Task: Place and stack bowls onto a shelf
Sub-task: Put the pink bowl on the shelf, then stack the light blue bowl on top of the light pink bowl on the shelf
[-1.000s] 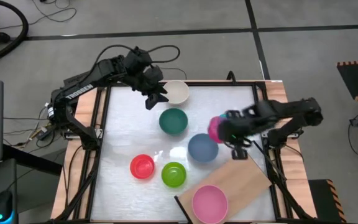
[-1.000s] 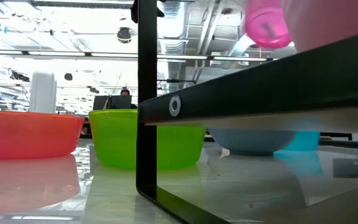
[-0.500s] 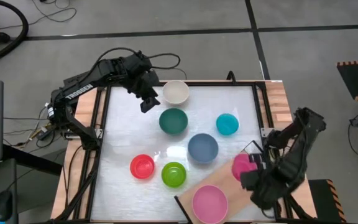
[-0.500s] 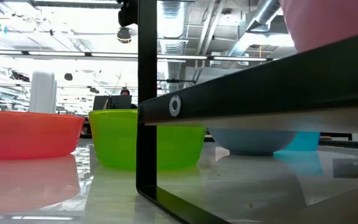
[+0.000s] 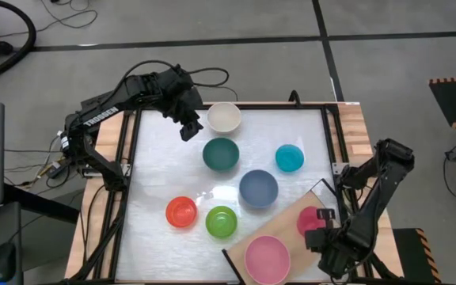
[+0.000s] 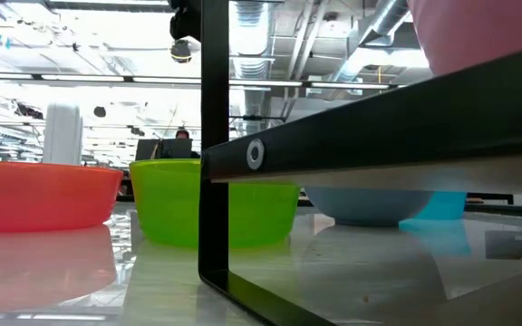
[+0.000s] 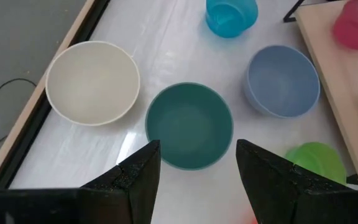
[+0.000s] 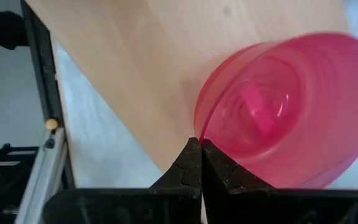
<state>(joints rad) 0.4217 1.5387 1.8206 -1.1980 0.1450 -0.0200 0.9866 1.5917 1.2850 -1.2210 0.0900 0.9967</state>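
On the high view, going left to right across the table [image 5: 157,198]: the left gripper [image 5: 188,119] hangs at about ten o'clock, over the far-left corner, its fingers [image 7: 138,180] spread apart and holding nothing. Just beside it, at eleven o'clock, sits the cream bowl [image 5: 224,117]; through the left wrist view the cream bowl [image 7: 92,82] lies apart from the teal bowl [image 7: 189,126]. The red bowl [image 5: 181,211] rests at about seven o'clock, with the green bowl [image 5: 221,222] just beside it. The teal bowl [image 5: 221,153] stands near the centre, toward twelve. The blue bowl [image 5: 258,188] sits at the centre, a little toward four o'clock, touching or nearly touching the shelf's far edge. The cyan bowl [image 5: 290,157] is at about two o'clock.

The shelf [image 5: 287,226] lies slanted at five o'clock. On it the pink bowl [image 5: 267,259] sits at the near end, and the magenta bowl [image 5: 313,221] is at the far end, upright. The right gripper [image 5: 328,237] is there at four to five o'clock, fingers [image 8: 194,165] clenched on the rim of the magenta bowl [image 8: 291,112], which hangs over the board

In the low view the red bowl [image 6: 43,195] and green bowl [image 6: 214,213] stand side by side
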